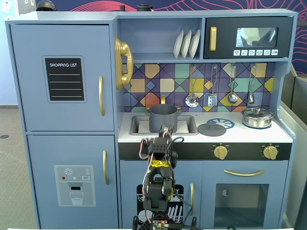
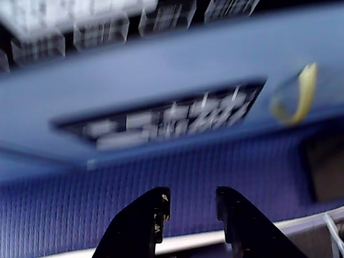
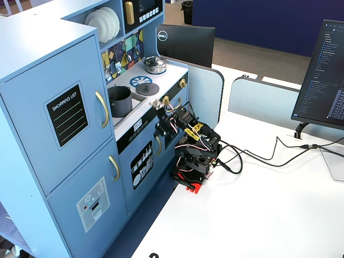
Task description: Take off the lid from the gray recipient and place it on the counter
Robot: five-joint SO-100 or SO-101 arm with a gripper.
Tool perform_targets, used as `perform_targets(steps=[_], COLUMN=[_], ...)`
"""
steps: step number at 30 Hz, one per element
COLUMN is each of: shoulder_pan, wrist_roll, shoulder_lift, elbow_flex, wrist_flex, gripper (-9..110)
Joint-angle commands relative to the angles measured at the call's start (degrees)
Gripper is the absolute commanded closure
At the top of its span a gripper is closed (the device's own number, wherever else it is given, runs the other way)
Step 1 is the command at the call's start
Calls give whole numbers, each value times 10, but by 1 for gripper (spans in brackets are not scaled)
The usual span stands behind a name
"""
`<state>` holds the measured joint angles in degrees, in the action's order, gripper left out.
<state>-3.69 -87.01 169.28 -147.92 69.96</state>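
Observation:
The dark gray pot (image 1: pixel 163 118) stands uncovered in the sink basin, also in the other fixed view (image 3: pixel 119 101). Its flat gray lid (image 1: pixel 212 128) with a small knob lies on the white counter (image 1: pixel 249 135) beside the blue burner print, apart from the pot; it also shows in the other fixed view (image 3: pixel 143 88). My arm (image 1: pixel 159 163) is folded low in front of the kitchen's lower doors (image 3: pixel 194 148). In the blurred wrist view my gripper (image 2: pixel 191 201) is open and empty, facing the dishwasher door print and blue carpet.
A shiny silver pot with its lid (image 1: pixel 257 117) sits at the counter's right end. Utensils (image 1: pixel 212 88) hang on the backsplash. Gold knobs (image 1: pixel 220 152) and door handles stick out of the front. Cables (image 3: pixel 269 156) and a monitor (image 3: pixel 325 75) are on the white table.

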Motion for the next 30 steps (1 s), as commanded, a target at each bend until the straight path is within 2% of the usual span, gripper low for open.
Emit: perform_targets(steps=[1,8,10,14,18,21,30], shoulder_pan=[28,30,51,63,45,44,45], wrist_roll=[4,-7,24,23,-47,-8,2], shoulder_lift=[66,105,88,91,128,128,128], elbow_flex=[-91,-240,-241,-241,-242,-242,-241], wrist_flex=[-11,-17,-2,63,171,177,177], gripper=[102,102,102,102,101,100,99])
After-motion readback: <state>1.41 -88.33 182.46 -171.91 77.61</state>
